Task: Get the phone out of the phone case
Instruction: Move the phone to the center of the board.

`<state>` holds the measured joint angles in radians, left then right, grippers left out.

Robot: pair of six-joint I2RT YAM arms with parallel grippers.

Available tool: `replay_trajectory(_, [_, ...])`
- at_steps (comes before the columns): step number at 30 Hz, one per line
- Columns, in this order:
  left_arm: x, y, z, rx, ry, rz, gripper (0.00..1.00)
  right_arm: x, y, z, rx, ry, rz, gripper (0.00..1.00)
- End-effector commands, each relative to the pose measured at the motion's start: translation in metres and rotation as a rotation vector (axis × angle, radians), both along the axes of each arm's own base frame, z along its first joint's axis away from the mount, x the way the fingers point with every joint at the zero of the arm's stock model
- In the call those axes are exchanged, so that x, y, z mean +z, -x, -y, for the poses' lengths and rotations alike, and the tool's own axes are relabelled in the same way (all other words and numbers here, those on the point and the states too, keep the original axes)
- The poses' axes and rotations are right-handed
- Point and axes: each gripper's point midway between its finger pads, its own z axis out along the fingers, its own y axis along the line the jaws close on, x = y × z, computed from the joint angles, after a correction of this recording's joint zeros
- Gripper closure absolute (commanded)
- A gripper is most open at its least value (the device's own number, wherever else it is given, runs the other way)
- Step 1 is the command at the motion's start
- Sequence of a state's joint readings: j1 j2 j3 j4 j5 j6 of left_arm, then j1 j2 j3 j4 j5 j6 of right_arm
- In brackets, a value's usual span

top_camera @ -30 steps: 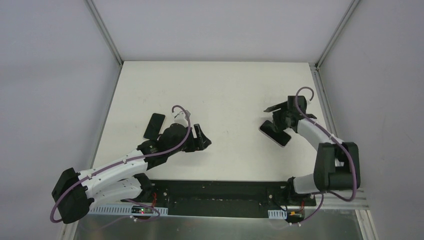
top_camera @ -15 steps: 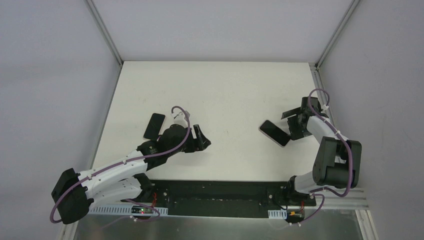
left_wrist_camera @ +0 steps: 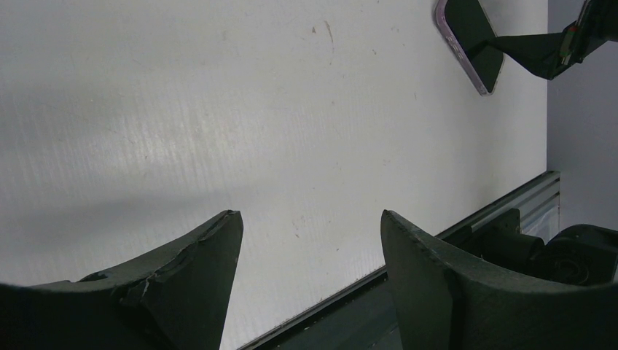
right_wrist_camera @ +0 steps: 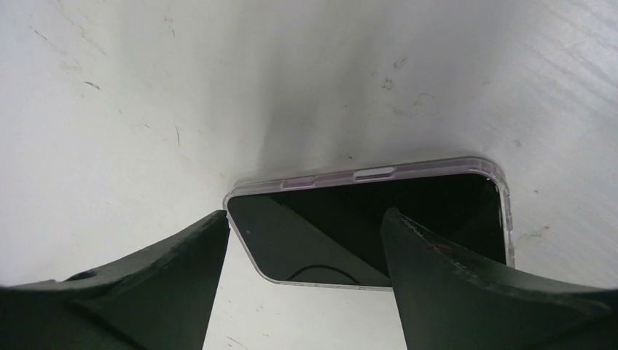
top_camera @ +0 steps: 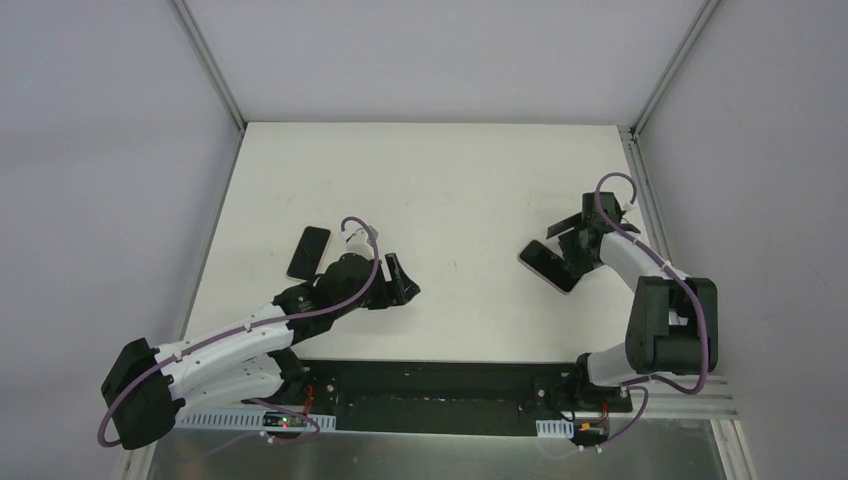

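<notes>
The right tool (top_camera: 578,240) has come back to the phone case (top_camera: 548,266). Half a second ago it was drawn off to the right, clear of the case; now it is at the case's far right edge, close to where it was a second ago. Its jaws stand open and hold nothing. In the right wrist view the tool (right_wrist_camera: 304,216) has its left finger by the left end and its right finger over the face of the case (right_wrist_camera: 379,219), which lies flat on the counter (top_camera: 450,180). The case has a clear pinkish rim around a dark, glossy face. A dark phone sits inside it.

The case itself has not moved, on the right side of the counter. The other black phone (top_camera: 309,252) has also kept its place, lying flat on the left side, well apart from the case.

The left tool (top_camera: 399,281) has barely shifted. It is open and empty over bare counter, just right of that other phone. In its own view the left tool (left_wrist_camera: 310,219) looks across to the case (left_wrist_camera: 470,36) at the far right.
</notes>
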<state>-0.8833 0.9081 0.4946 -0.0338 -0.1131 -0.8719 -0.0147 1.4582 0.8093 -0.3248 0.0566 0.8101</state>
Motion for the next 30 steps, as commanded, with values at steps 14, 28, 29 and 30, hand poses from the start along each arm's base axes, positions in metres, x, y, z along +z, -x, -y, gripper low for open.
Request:
replay_trajectory(14, [0.008,0.002,0.004,-0.004,0.037,0.027,0.29,0.011,-0.009,0.052,-0.064,0.071,-0.093,0.50])
replay_trajectory(28, [0.009,0.006,-0.001,-0.001,0.054,0.036,0.29,-0.017,0.010,0.041,0.000,0.036,-0.233,0.90])
replay_trajectory(29, [0.008,0.006,-0.001,-0.002,0.054,0.037,0.29,-0.016,0.011,0.039,0.011,0.040,-0.241,0.90])
replay_trajectory(30, [0.009,0.007,-0.002,-0.002,0.058,0.040,0.29,-0.016,0.013,0.036,0.024,0.042,-0.250,0.90])
